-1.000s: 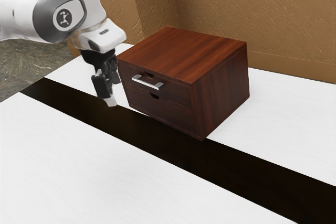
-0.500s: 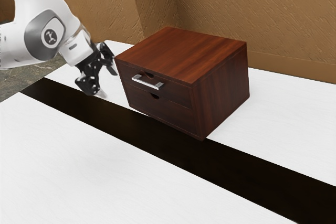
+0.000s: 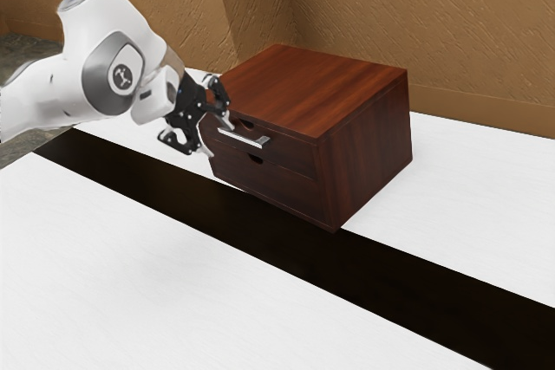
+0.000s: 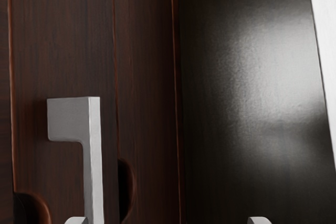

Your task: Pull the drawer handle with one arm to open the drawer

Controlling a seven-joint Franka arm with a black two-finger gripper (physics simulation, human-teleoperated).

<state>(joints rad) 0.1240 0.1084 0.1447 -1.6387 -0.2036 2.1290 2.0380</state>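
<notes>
"If the gripper drives straight in from here, what goes wrong?"

"It could jam. From the wrist, one fingertip lines up almost exactly with the handle, while the other hangs well off to the side over the dark strip. A finger may butt the bar's end instead of straddling it. Or it may catch only the corner and slip off during the pull."

"How wide are the fingers?"

"Spread wide, holding nothing. In the exterior view they sit just beside the handle end nearest the arm. I can't tell whether one grazes it."

"And the drawer?"

"It's the upper of two in the cabinet. Its front looks flush, so I judge it shut. The hand likely needs shifting across the bar before it closes."
</notes>
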